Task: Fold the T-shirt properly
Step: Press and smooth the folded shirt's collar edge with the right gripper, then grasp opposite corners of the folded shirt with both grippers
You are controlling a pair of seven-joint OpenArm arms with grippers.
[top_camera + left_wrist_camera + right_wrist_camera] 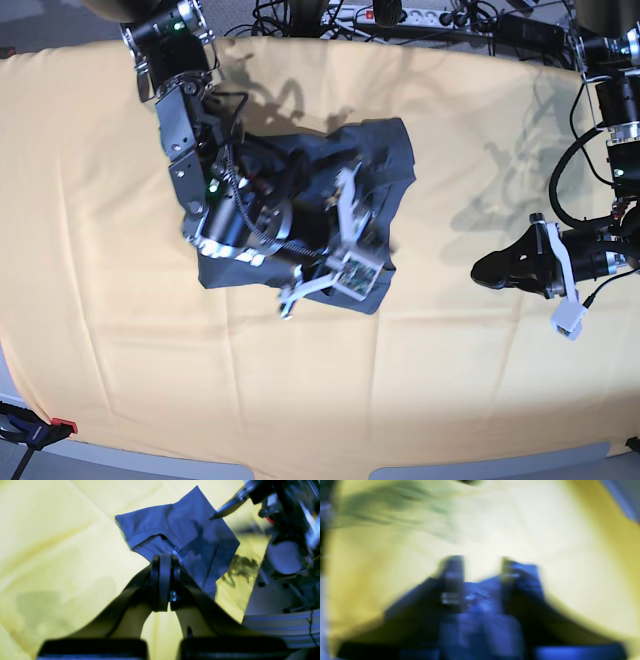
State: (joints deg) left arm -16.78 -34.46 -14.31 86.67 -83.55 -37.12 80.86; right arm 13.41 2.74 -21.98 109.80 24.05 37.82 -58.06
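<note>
The dark slate-blue T-shirt [385,150] lies in a crumpled, partly folded bundle at the middle of the yellow-orange tablecloth [120,300]. In the left wrist view the T-shirt [185,530] shows its ribbed collar and white neck label. My right gripper [345,235] hangs over the shirt's front part, and its arm hides much of the cloth. The right wrist view is blurred by motion; there the right gripper [481,575] has its fingers apart, with yellow cloth between the tips. My left gripper [482,268] is shut and empty, right of the shirt; it also shows in the left wrist view [163,560].
Cables and a power strip [400,15] lie along the table's far edge. A red clamp [58,426] sits at the front left corner. The right arm's metal finger [225,507] points at the shirt's far right edge.
</note>
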